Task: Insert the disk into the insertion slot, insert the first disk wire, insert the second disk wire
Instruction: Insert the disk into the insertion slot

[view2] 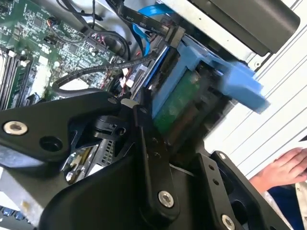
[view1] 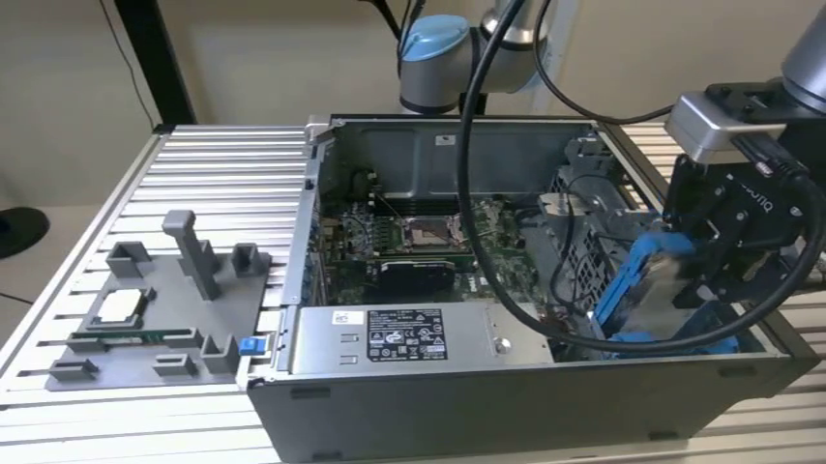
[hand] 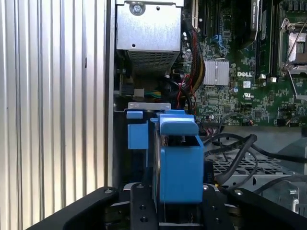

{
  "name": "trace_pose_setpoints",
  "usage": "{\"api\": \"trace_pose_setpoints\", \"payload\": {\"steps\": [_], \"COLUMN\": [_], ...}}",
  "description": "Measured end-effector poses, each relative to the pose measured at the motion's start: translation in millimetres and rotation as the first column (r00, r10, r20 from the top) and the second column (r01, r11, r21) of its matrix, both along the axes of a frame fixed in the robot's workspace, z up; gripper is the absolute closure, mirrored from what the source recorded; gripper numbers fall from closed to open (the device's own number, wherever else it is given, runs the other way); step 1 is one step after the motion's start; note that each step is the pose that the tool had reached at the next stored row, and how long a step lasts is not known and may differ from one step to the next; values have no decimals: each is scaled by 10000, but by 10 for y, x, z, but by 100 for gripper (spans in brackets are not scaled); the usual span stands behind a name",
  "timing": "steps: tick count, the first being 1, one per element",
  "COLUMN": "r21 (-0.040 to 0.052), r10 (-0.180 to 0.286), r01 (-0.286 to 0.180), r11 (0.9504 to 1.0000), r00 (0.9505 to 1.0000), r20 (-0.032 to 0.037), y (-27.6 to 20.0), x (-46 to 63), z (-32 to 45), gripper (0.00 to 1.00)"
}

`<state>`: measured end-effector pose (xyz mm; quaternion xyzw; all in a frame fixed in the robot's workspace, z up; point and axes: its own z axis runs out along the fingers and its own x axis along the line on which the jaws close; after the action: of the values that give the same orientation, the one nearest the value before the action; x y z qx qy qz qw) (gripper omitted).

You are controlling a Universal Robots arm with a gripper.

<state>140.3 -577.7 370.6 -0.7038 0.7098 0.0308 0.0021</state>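
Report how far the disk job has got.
Nothing looks finished yet. In hand: the hand is releasing the disk in its blue carrier, tilted at the insertion slot at the edge of the computer case on the exterior view's right, not seated flat. Left: seating the disk and both wires; a black cable connector lies near the disk's end, and I cannot tell whether it is plugged.

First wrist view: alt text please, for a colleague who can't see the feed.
The gripper is releasing the disk, edge-on in its blue carrier, next to the insertion slot with its blue latch tabs. Beyond lie a green motherboard, a grey power-supply box and loose black cables.
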Motion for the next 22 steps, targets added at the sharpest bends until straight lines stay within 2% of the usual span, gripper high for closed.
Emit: {"api": "trace_pose_setpoints", "payload": {"steps": [5,8,11,12,15,16,18,21,22], "r21": [0,3,2,-1,-1,-4,-120,-360,-406], "r10": [0,1,0,0,0,-1,0,2,2], "r01": [0,-1,0,0,0,1,0,1,3], "r11": [10000,10000,10000,10000,10000,10000,9999,9994,9992], "r00": [10000,10000,10000,10000,10000,10000,10000,10000,9999], "r20": [-2,-2,-2,-1,-1,-1,13,81,116], "y": [0,9,82,93,99,102,140,206,229], "x": [0,-4,-28,-31,-35,-41,-65,-120,-138], "z": [191,216,220,234,349,354,345,327,319], "gripper": [0,0,0,0,0,0,0,0,0]}}
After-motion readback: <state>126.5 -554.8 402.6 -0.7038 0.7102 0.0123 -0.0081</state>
